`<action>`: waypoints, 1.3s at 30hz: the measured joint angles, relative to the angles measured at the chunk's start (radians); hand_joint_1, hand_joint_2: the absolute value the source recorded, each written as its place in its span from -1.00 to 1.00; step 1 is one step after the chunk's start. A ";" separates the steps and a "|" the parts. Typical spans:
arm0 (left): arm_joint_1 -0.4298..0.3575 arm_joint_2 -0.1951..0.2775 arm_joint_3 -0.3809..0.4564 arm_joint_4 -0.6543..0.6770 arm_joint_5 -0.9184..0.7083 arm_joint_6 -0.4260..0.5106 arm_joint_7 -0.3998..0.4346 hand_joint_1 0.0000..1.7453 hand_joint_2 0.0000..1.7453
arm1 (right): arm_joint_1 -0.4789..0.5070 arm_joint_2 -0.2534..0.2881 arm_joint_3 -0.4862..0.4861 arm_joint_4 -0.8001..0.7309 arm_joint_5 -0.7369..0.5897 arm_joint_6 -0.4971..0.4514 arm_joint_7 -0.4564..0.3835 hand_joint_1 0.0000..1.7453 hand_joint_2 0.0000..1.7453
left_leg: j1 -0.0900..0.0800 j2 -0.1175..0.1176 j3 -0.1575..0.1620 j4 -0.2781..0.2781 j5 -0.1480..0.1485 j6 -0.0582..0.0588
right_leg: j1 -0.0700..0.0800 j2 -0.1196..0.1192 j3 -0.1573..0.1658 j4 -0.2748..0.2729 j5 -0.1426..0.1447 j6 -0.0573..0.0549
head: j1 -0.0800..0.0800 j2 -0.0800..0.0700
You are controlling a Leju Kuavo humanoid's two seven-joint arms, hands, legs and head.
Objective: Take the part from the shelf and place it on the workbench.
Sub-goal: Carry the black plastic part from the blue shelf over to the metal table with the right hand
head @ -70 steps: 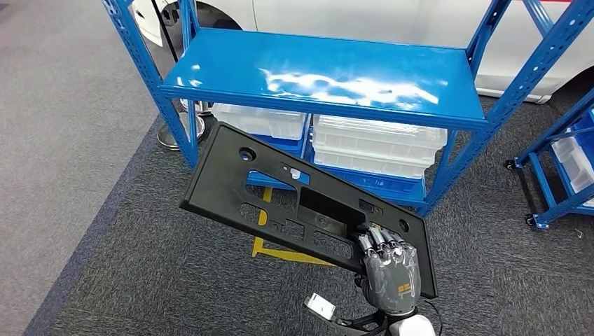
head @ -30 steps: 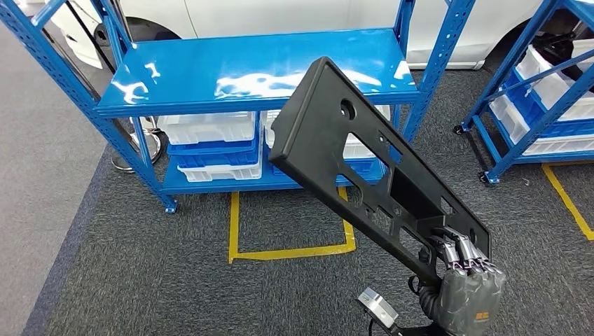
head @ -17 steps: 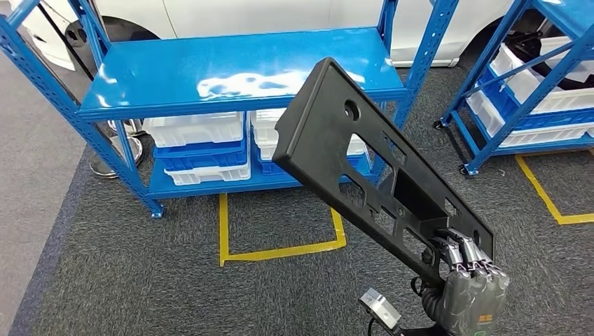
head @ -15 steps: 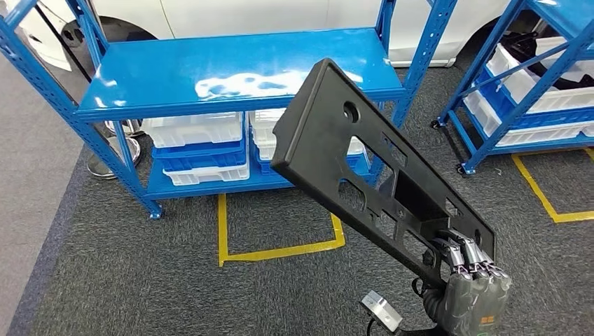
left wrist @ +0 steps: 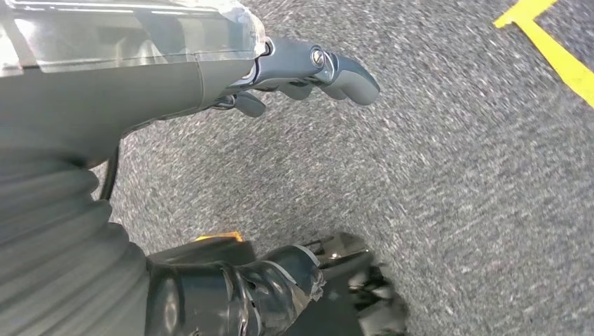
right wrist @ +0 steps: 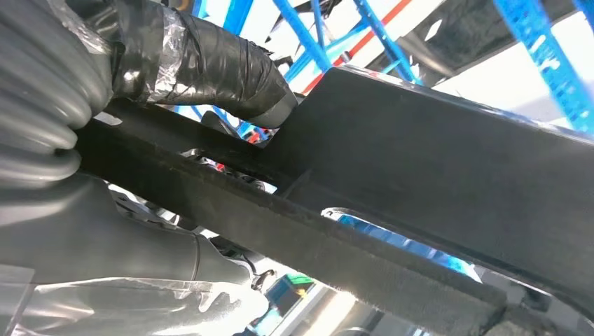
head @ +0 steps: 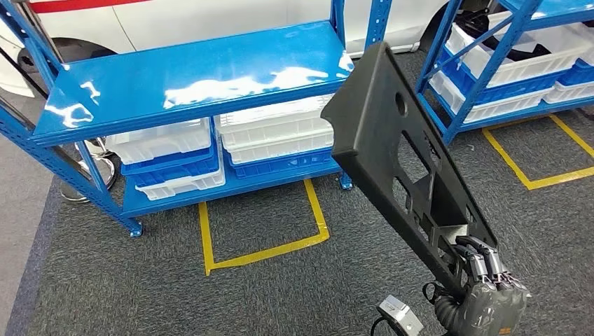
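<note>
The part (head: 392, 147) is a long flat black plastic panel with several cut-outs. It slants up and away from my right hand (head: 490, 294), which grips its near end at the lower right of the head view, above the carpet and off the shelf. In the right wrist view my taped thumb (right wrist: 210, 63) presses on the panel's edge (right wrist: 434, 182). My left hand (left wrist: 210, 70) hangs over the grey carpet with its fingers (left wrist: 329, 66) loosely extended and nothing in them.
A blue shelf rack (head: 189, 77) stands ahead with a bare top and white bins (head: 273, 133) below. A second blue rack (head: 504, 42) with white bins is at the right. Yellow tape lines (head: 259, 248) mark the carpet. A white car (head: 175, 21) is behind.
The camera has turned right: the blue rack slid left and the second rack came further in. The panel stays in my right hand and now points more steeply up.
</note>
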 joint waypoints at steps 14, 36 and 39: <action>0.001 0.002 -0.006 0.003 0.005 0.003 0.001 -1.00 1.00 | 0.017 0.031 -0.015 -0.003 -0.018 -0.001 -0.050 1.00 1.00 | 0.007 -0.052 0.079 -0.183 0.113 0.049 | 0.003 0.058 -0.041 0.049 -0.020 0.039 | 0.002 0.000; 0.005 0.000 -0.015 0.003 0.007 0.002 0.004 -1.00 1.00 | 0.036 0.039 -0.021 -0.017 -0.055 -0.001 -0.058 1.00 1.00 | 0.008 -0.032 0.007 0.023 0.026 0.006 | 0.000 0.063 0.002 -0.006 0.005 0.002 | 0.002 0.000; 0.006 0.001 -0.021 0.003 0.011 0.002 0.006 -1.00 1.00 | 0.040 0.040 -0.021 -0.019 -0.061 -0.001 -0.058 1.00 1.00 | 0.012 -0.110 0.067 -0.128 0.086 0.014 | -0.001 0.098 -0.010 0.000 0.011 0.014 | 0.002 0.000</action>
